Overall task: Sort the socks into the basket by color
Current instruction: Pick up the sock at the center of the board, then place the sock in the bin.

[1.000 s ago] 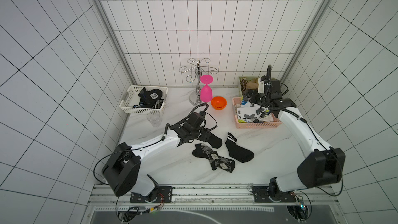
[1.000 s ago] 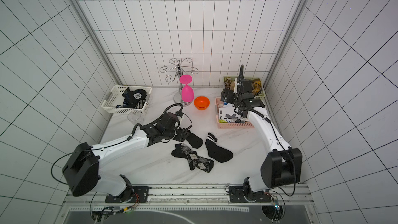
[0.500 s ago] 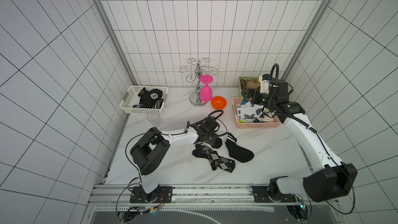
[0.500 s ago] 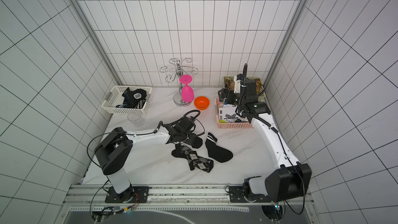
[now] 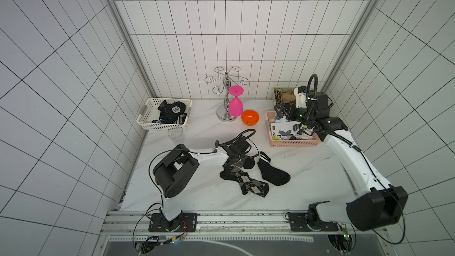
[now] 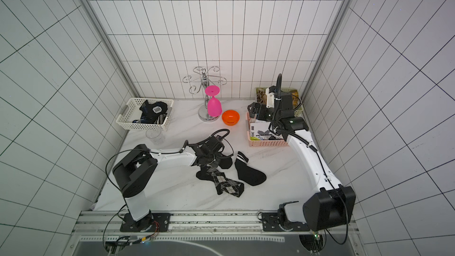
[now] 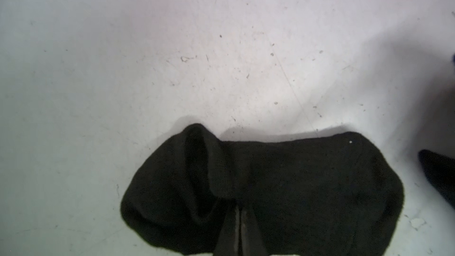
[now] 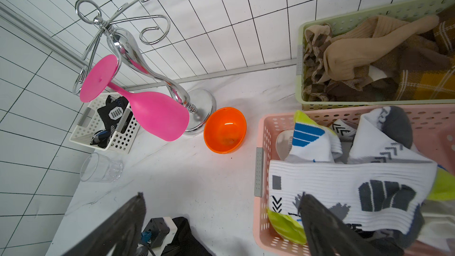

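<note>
Status: my left gripper [image 7: 240, 217] is clamped shut on the plain black fabric sock [image 7: 283, 181], which lies on the white marble table [image 7: 221, 45] beneath my fingers. My right gripper [image 8: 221, 195] gapes wide, hovering empty above the pink perforated basket [image 8: 258, 144] rim.

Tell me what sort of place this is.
Probably a mock-up robot test cell rather than a real room: white tiled walls close in a small marble-look tabletop, two arms are bolted to a rail at its front edge, and baskets of socks stand on it.
</note>
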You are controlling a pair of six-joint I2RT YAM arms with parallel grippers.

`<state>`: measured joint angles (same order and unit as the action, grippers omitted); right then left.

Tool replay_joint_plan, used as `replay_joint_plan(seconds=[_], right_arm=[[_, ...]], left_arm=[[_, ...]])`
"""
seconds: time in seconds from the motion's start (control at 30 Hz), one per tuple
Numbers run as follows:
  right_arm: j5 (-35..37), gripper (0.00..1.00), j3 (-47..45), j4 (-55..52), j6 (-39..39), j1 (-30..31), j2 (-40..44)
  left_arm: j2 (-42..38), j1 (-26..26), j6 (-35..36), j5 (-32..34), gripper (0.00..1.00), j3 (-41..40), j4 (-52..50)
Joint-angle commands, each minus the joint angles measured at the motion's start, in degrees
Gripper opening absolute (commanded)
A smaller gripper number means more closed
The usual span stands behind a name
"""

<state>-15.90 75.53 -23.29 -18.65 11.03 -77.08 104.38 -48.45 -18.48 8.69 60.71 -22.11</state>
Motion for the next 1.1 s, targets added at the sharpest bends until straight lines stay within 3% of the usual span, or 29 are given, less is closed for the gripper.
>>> replay_joint_plan(seconds=[0.0, 0.3, 0.57, 0.8, 1.07], right_arm=[[-1.5, 0.99, -3.1, 0.8, 0.0, 0.4, 0.1], [-2.7, 0.98, -2.8, 1.2, 0.0, 0.4, -0.2], [-4.2, 0.97, -3.1, 1.7, -0.2, 0.5, 0.0], [-6.2, 0.97, -3.2, 1.6, -0.5, 0.8, 0.6], [-8.4, 0.97, -5.0, 2.0, -0.4, 1.3, 1.1]], left_arm=[[-3.7, -0.3, -0.3, 1.3, 0.00, -1.0, 1.6], [-16.3, 1.1, -0.9, 2.1, 0.00, -1.8, -1.2], [-25.7, 7.1, -2.2, 1.1, 0.00, 0.5, -6.9], [-31.0, 19.8, 0.0, -0.3, 0.00, 5.8, -8.4], [-24.4, 36.5, 4.7, -2.3, 0.00, 15.2, -7.1]])
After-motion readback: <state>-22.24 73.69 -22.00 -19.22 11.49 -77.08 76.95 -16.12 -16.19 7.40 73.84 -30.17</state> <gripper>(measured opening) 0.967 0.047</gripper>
